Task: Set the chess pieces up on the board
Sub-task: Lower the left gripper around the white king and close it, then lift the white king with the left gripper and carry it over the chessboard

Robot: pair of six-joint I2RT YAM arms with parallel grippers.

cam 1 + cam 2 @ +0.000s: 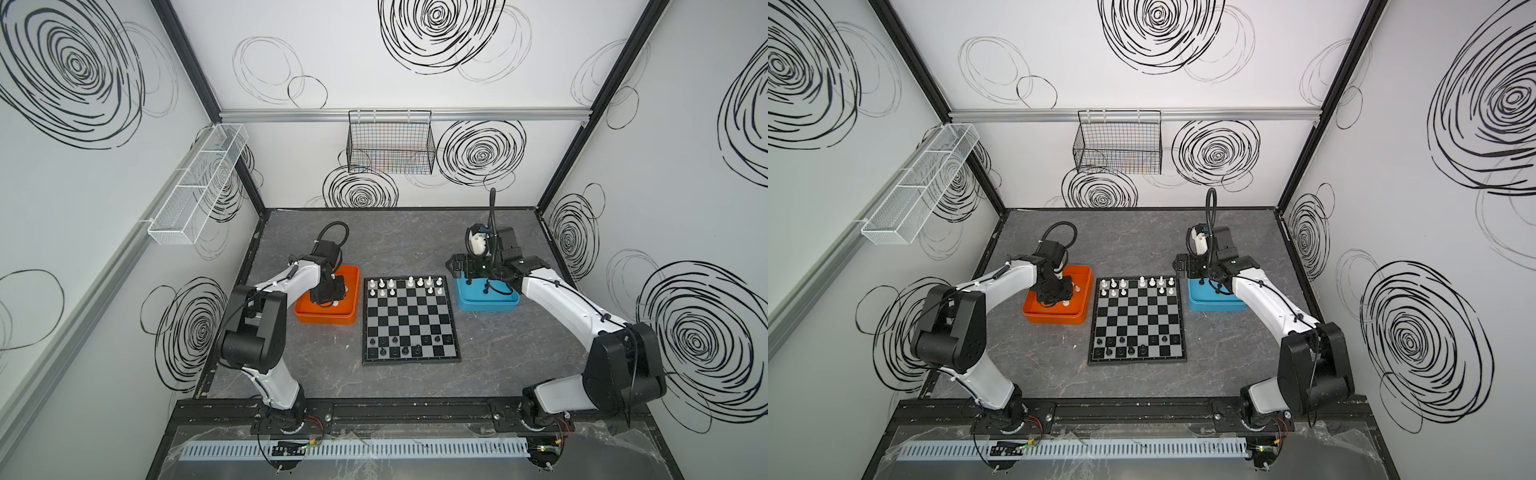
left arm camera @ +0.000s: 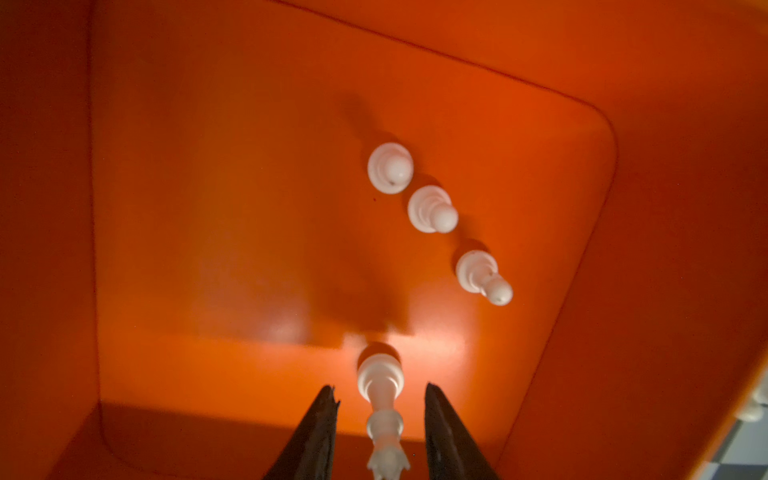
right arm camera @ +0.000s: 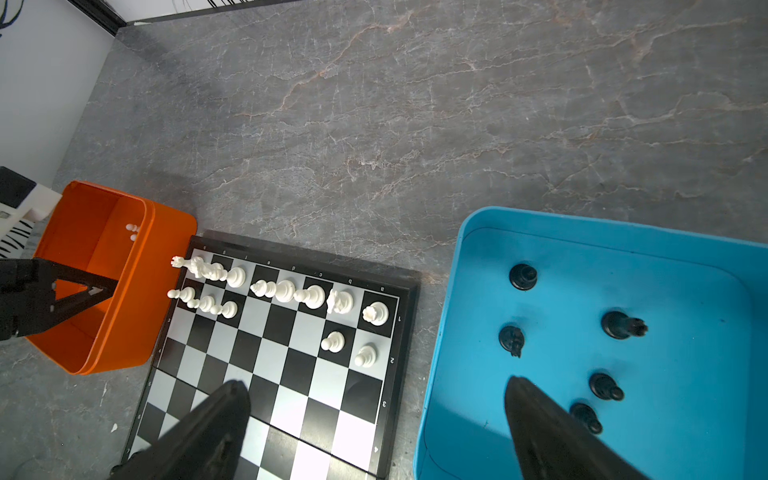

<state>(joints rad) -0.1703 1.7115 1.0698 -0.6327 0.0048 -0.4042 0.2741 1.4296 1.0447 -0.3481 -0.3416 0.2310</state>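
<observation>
Left gripper [image 2: 380, 392] stood partly open inside the orange tray [image 2: 208, 208], its jaws flanking a tall white piece [image 2: 380, 374] without touching it. Right gripper [image 3: 376, 382] gaped wide over the edge of the blue tray [image 3: 665, 257]. Between the trays, the board [image 1: 410, 320] lay on the grey marbled table [image 3: 415, 104]; its border bore small letters and numerals.

In both top views the left gripper [image 1: 328, 300] hides most of the floor of the orange tray [image 1: 324, 318] beside the board [image 1: 410, 320]. The right arm [image 1: 552, 299] covers much of the blue tray [image 1: 486, 305] on the board's other side. The chess pieces [image 1: 410, 281] there are too small to name. In the left wrist view the tall white piece [image 2: 380, 386] between the fingers [image 2: 316, 436] is blurred, its crown cut by the edge.
</observation>
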